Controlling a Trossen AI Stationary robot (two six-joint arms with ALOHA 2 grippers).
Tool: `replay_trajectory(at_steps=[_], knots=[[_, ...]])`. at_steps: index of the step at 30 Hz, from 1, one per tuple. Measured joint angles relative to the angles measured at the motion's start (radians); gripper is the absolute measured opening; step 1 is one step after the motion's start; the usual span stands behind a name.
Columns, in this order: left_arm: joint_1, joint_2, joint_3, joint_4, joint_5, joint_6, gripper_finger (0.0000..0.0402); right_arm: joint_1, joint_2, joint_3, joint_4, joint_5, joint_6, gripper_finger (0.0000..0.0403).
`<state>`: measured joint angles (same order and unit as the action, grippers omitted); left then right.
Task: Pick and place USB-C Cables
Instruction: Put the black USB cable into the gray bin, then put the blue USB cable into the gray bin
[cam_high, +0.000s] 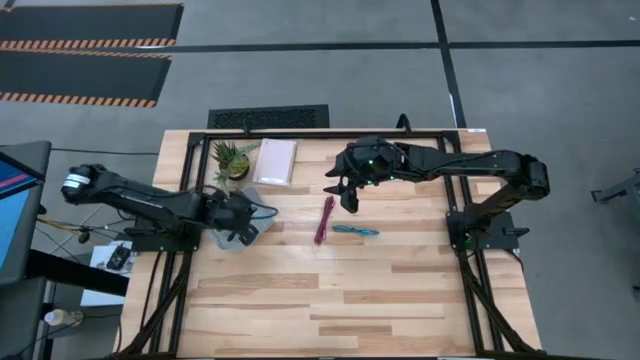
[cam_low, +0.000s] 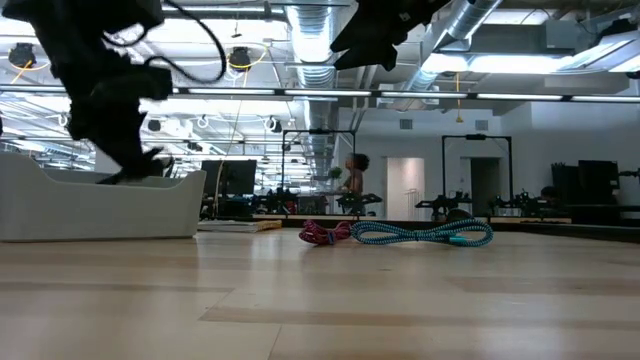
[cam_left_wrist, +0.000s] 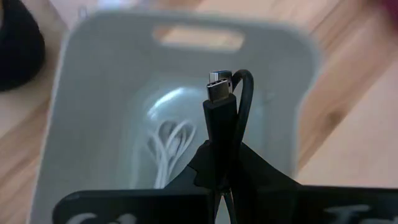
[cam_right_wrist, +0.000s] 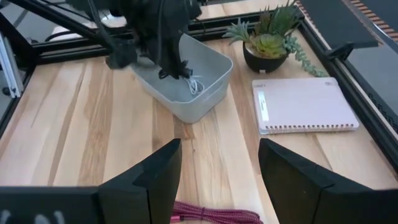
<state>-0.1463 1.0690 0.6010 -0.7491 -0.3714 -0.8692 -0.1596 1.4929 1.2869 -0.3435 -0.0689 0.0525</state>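
My left gripper (cam_high: 240, 218) hangs over the pale tray (cam_high: 248, 232) and is shut on the black cable (cam_left_wrist: 219, 118). The white cable (cam_left_wrist: 166, 148) lies coiled on the tray floor, and it also shows in the right wrist view (cam_right_wrist: 196, 85). On the table right of the tray, the magenta cable (cam_high: 325, 218) and the teal cable (cam_high: 356, 231) lie flat, side by side in the low view (cam_low: 325, 233) (cam_low: 420, 234). My right gripper (cam_right_wrist: 217, 168) is open and held high above the table (cam_high: 346, 192), just on the far side of the magenta cable (cam_right_wrist: 211, 215). My left gripper pinches the black cable between its two fingers (cam_left_wrist: 202, 168), which point down into the tray. The plug end (cam_left_wrist: 217, 87) and a bent loop (cam_left_wrist: 245, 93) stick out past the fingertips. The cable is lifted clear above the tray floor. The fingers hide how much of it they hold.
A white notebook (cam_high: 276, 160) and a small potted plant (cam_high: 232, 160) stand near the table's far edge, beyond the tray. Black frame rails (cam_high: 300, 135) run along the table's edges. Bare wood (cam_high: 340, 300) lies toward the near edge.
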Motion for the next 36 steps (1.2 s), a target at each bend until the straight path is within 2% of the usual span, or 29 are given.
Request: replay_trajectory(at_steps=[10,16,26,30,36], knots=[[0.000,0.202,0.000,0.001,0.054,0.019,0.0001,0.000,0.000,0.000,0.000,0.000,0.000,0.0235],[0.000,0.266,0.000,0.007,0.096,0.064,0.0023,0.000,0.000,0.000,0.000,0.000,0.000,0.0235],[0.000,0.323,0.001,0.009,0.093,0.070,0.0054,0.000,0.000,0.000,-0.001,-0.001,0.000,0.0235],[0.000,0.323,0.001,0.026,0.075,0.077,0.0084,0.000,0.000,0.000,-0.022,-0.001,0.000,0.0235],[0.000,0.323,0.007,0.023,0.068,0.097,0.0168,0.000,0.000,0.000,-0.087,-0.001,0.003,0.0235]])
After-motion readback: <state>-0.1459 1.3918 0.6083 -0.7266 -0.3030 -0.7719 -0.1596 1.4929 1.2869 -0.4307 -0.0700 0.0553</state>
